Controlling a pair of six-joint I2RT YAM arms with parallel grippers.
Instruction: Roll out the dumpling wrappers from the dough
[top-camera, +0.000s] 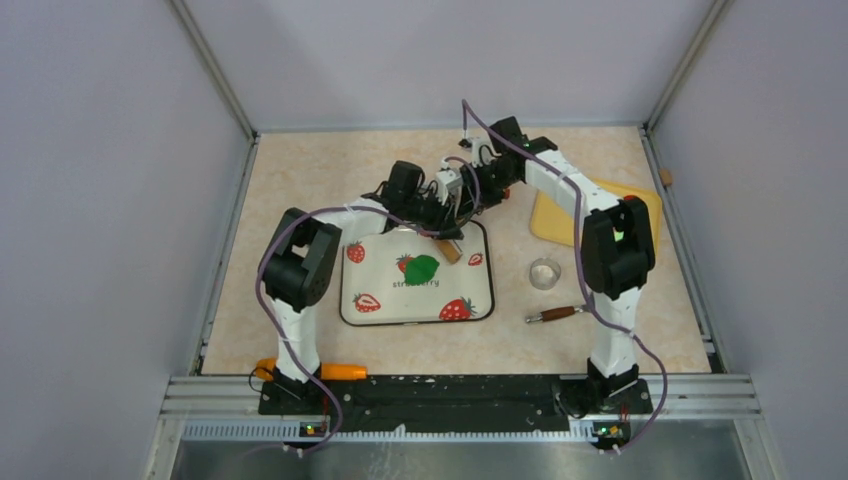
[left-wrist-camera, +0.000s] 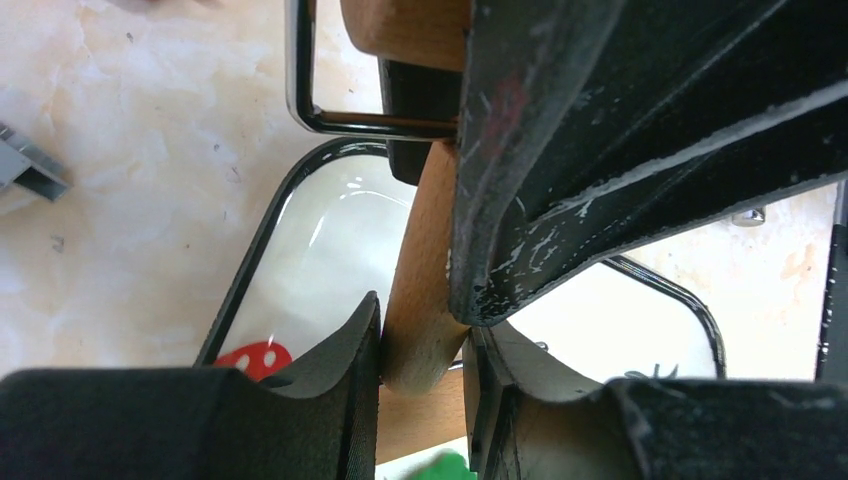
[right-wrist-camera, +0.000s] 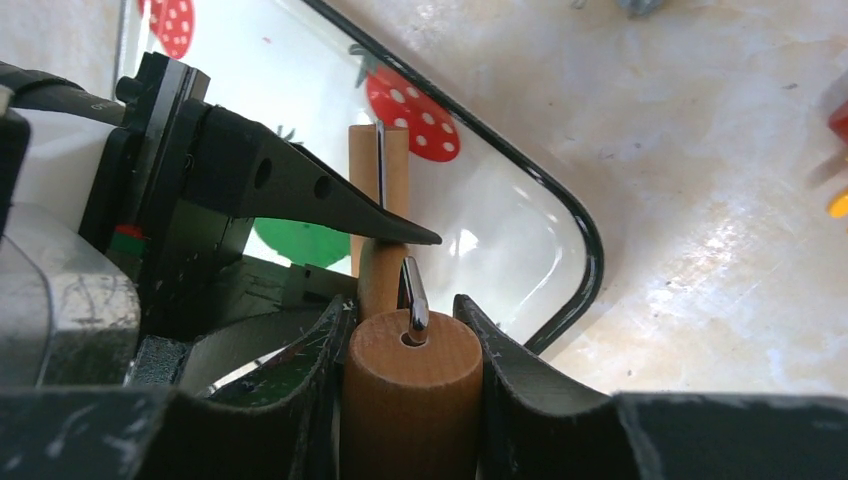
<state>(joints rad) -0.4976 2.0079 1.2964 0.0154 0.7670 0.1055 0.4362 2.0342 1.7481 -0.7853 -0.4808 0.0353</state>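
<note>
Jaws of the left gripper (left-wrist-camera: 420, 330) and right gripper (right-wrist-camera: 405, 320) each pinch the wooden roller (top-camera: 452, 250) at the tray's (top-camera: 417, 321) far edge. Dough (top-camera: 424, 268) lies mid-tray. Best approach: lower level, press evenly, roll toward near edge.

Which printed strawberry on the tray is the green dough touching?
The middle strawberry, right against the dough on the left arm's side. The other four sit near the corners of the tray, clear of the dough.

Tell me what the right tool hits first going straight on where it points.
Probably the left tool, clamped across the wooden roller just ahead; the tray lies beyond, depth unclear.
</note>
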